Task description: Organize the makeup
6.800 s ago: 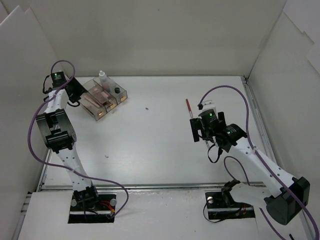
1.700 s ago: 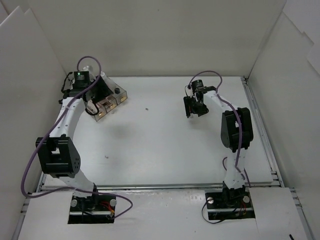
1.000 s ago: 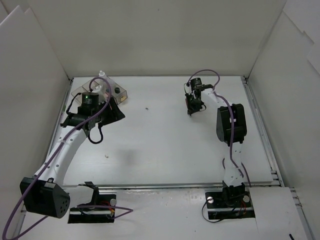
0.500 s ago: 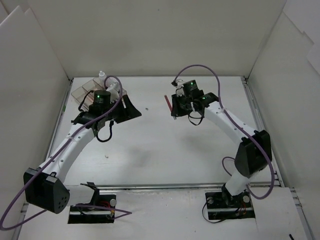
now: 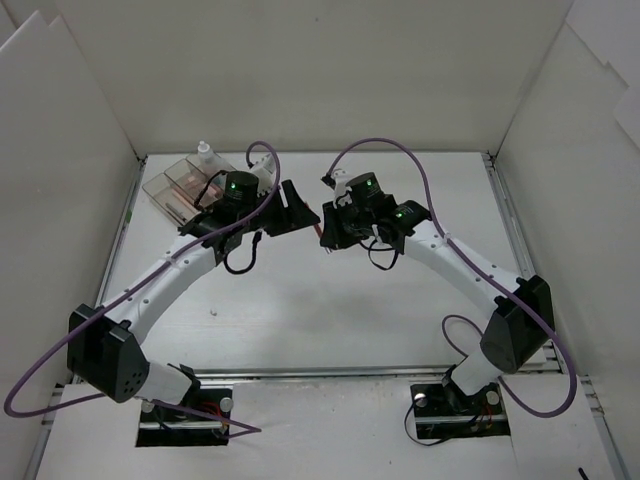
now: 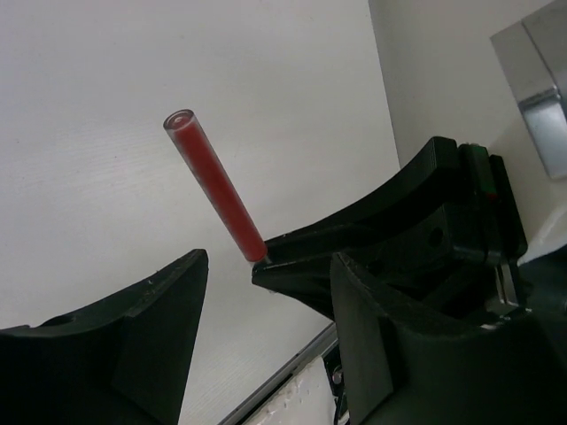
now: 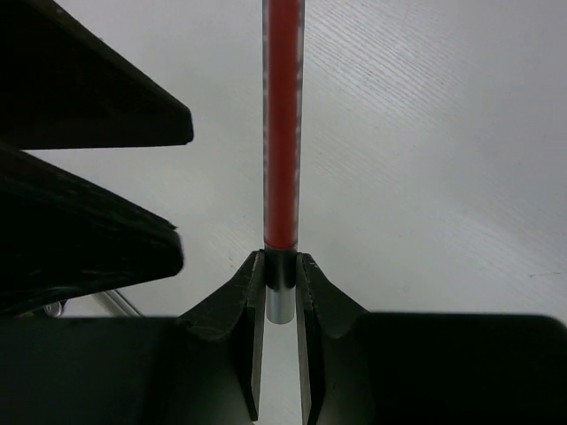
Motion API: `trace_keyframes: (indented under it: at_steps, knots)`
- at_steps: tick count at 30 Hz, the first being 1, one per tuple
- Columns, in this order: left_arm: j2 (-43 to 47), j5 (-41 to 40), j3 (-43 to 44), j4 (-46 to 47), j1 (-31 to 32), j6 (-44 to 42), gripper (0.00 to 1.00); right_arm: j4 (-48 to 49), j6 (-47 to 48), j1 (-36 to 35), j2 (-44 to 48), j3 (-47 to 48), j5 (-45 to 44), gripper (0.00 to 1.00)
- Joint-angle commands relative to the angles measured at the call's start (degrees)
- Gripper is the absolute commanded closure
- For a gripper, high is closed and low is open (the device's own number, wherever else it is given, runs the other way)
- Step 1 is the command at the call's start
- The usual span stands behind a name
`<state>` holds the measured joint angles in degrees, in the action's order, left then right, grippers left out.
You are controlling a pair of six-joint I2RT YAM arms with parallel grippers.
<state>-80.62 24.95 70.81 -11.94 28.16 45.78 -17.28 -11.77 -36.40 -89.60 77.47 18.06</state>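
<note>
Fingers of the right gripper are pressed together on the silver end of a slim red pencil, which points out at a steep angle from their tips, held clear above the white table. Just left of the pencil, the left gripper faces it with its two black fingers standing apart. Nothing lies between them and they do not touch the pencil. From the left wrist, the pencil slants up and away from the right gripper's tips, beyond the gap. Seen from above, both grippers meet nose to nose over the middle of the table. Farther back, in the far-left corner, stands a clear compartmented box with brownish-pink makeup inside. A small white-capped bottle is upright at its far edge.
</note>
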Motion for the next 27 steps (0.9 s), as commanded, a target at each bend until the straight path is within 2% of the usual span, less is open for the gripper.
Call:
trace_keyframes:
  at_steps: [1, 7, 10, 11, 13, 16, 18, 19, 21, 23, 25, 26, 27]
  knots:
    - [-0.76, -2.53, 4.07, 3.16, 0.84, 2.03, 0.47, 3.83, -0.97, -0.60, 3.91, -0.21, -0.05, 1.00]
    - [-2.61, -3.50, 4.69, 1.31, 0.84, 3.18, 0.47, 5.23, -1.85, -2.00, 4.35, -0.04, 0.39, 0.99]
    - [-2.96, -4.03, 5.04, 1.31, 0.84, 3.35, 0.51, 5.76, -2.03, -2.18, 4.09, 0.40, 0.83, 0.98]
    - [-3.23, -4.03, 5.13, 1.31, 0.84, 3.44, 0.62, 5.85, -2.20, -2.62, 4.00, 0.31, 1.01, 0.98]
    - [-3.58, -4.12, 5.48, 1.66, 0.84, 3.79, 0.71, 6.29, -2.12, -3.06, 3.91, 0.49, 1.70, 0.98]
    - [-3.84, -3.16, 5.48, 2.98, 0.84, 4.49, 0.93, 6.99, -1.94, -3.76, 3.30, 0.49, 1.89, 0.97]
    - [-3.76, -2.98, 5.57, 3.51, 0.84, 4.76, 1.00, 6.99, -2.03, -3.85, 2.86, 0.66, 1.89, 0.94]
    - [-3.67, -3.06, 5.48, 3.42, 0.84, 4.76, 1.00, 7.17, -2.03, -3.94, 2.77, 0.49, 1.89, 0.91]
    - [-3.23, -2.98, 5.13, 3.25, 0.84, 4.85, 1.00, 7.26, -2.29, -3.94, 2.68, 0.57, 0.84, 0.78]
    - [-2.79, -2.89, 4.08, 3.24, -0.30, 4.93, 1.00, 7.17, -2.47, -4.11, 2.77, 0.40, -0.13, 0.54]
    - [-2.00, -2.45, 3.12, 3.33, -2.40, 5.11, 1.00, 7.08, -2.55, -3.94, 3.38, 0.23, -2.41, 0.37]
    - [-1.65, -2.28, 2.76, 3.33, -3.28, 5.02, 1.00, 7.17, -2.73, -3.68, 3.56, -0.12, -2.94, 0.24]
    - [-1.12, -2.27, 1.98, 2.98, -5.20, 4.76, 1.00, 7.17, -2.73, -2.89, 4.25, -0.39, -3.73, 0.19]
